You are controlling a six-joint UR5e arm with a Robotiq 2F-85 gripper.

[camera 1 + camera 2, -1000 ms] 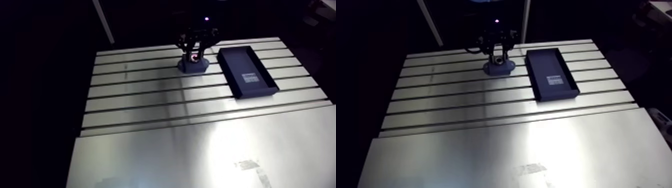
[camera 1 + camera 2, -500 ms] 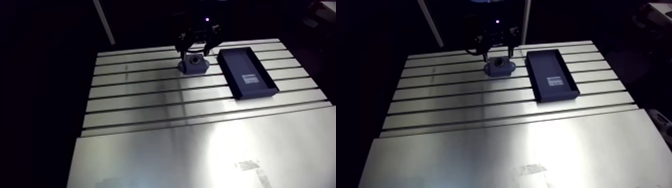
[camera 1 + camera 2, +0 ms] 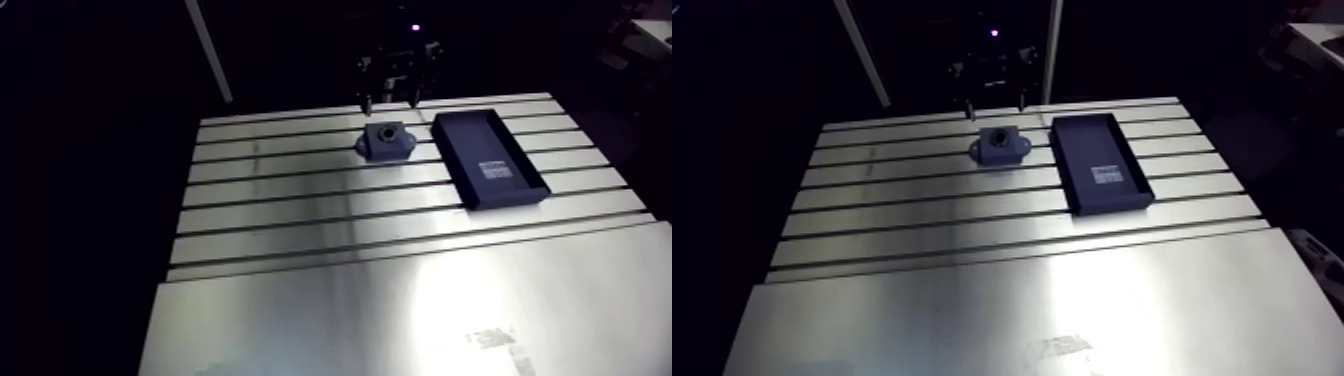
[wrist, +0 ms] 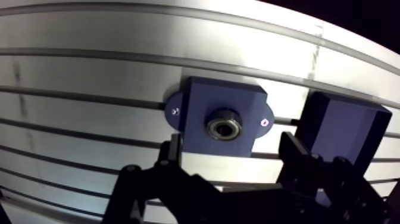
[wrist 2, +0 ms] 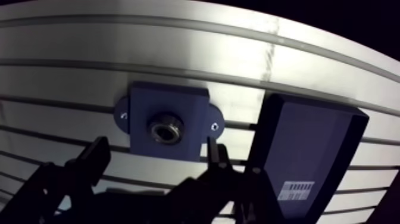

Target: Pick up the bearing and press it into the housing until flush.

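Observation:
The dark blue housing (image 4: 202, 101) stands on the slotted table with a screw in each of its two side ears. The metal bearing (image 4: 224, 126) sits in its round bore; how deep it sits I cannot tell. My gripper (image 4: 231, 143) hangs above the housing, open, with nothing between its fingers (image 4: 171, 152). In the arm view the gripper (image 3: 390, 100) is lifted off the housing (image 3: 386, 140) and hovers over the table's far edge.
A dark rectangular tray (image 3: 488, 158) with a small white label lies just beside the housing. The slotted aluminium table (image 3: 300, 230) runs wide toward the near side, with a plain plate at the front.
The gripper has opened and risen off the housing. The bearing stays in the bore. The arm view has shifted slightly with the arm.

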